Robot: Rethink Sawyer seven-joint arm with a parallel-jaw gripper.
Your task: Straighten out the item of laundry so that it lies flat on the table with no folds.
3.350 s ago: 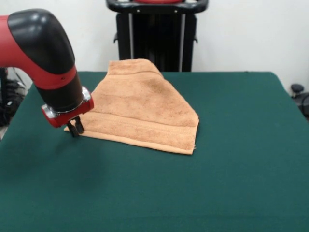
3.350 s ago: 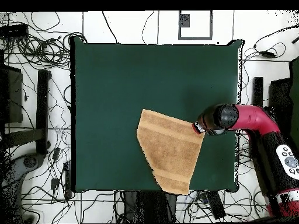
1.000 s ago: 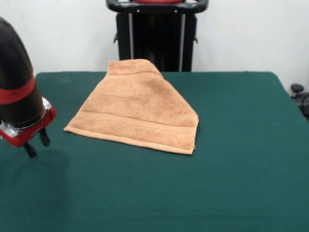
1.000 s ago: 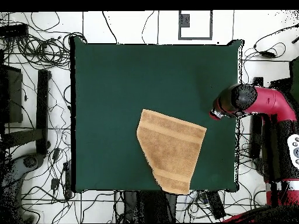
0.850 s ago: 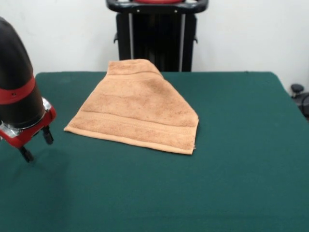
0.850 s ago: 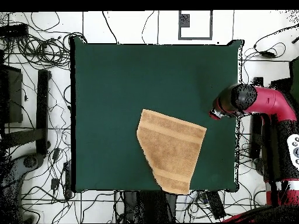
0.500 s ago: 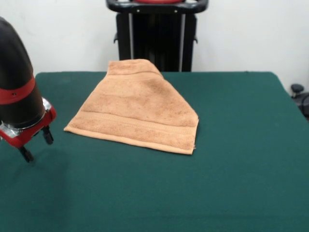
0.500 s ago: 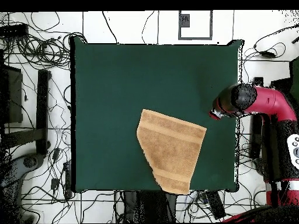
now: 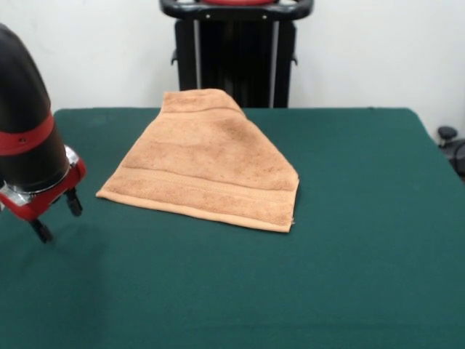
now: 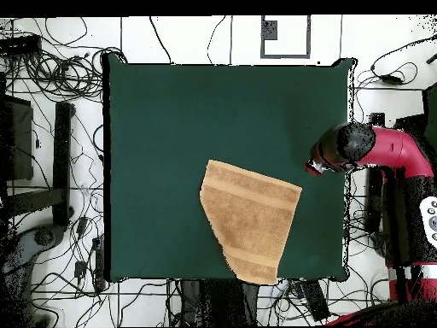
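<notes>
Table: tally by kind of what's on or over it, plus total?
Towel: 1, orange-tan, lying on the green table
Gripper: 1, open, hanging over the table beside the towel, not touching it
Total: 2

Black upright metal stand with vertical bars and a curved top rail, standing against the plain white wall. A small black round-topped object shows at the right edge of the front view. In the overhead view, tangled black cables lie on the white floor, which is marked with dark lines. A dark square-outlined panel sits on the floor near the top, and long dark bar-shaped pieces lie at the left.
</notes>
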